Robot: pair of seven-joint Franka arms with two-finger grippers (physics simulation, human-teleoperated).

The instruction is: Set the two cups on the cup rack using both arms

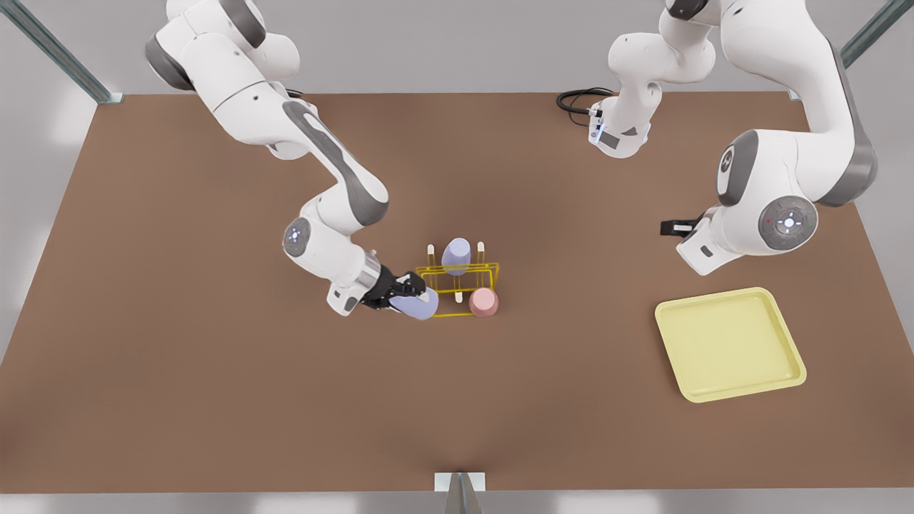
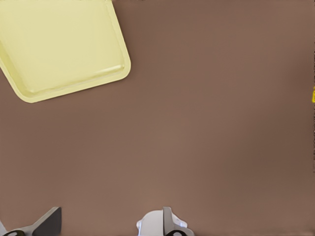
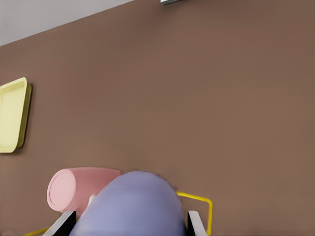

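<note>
The right gripper (image 1: pixel 408 288) is at the near corner of the cup rack (image 1: pixel 457 284), on the front view's left, with its fingers (image 3: pixel 196 222) closed on either side of a lavender cup (image 1: pixel 418 305). In the right wrist view this held cup (image 3: pixel 132 205) sits between both fingers and is tilted over the yellow wire of the rack (image 3: pixel 199 202). A salmon pink cup (image 1: pixel 483 302) is at the rack's other near corner, just beside the held cup. A second lavender cup (image 1: pixel 455 255) is at the far side of the rack, between two white pegs (image 1: pixel 430 250). The step in hand appears to be seating the held cup on the rack. The next move calls for aligning the cup with a free peg, lowering it without knocking the pink cup, and then releasing. The left gripper (image 1: pixel 676 228) waits well apart on the front view's right, above the table (image 1: pixel 214 371) and beyond the pale-yellow tray (image 1: pixel 730 343). Its fingers (image 2: pixel 49 220) stand spread apart and hold nothing. The tray (image 2: pixel 59 44) also lies ahead in the left wrist view.
</note>
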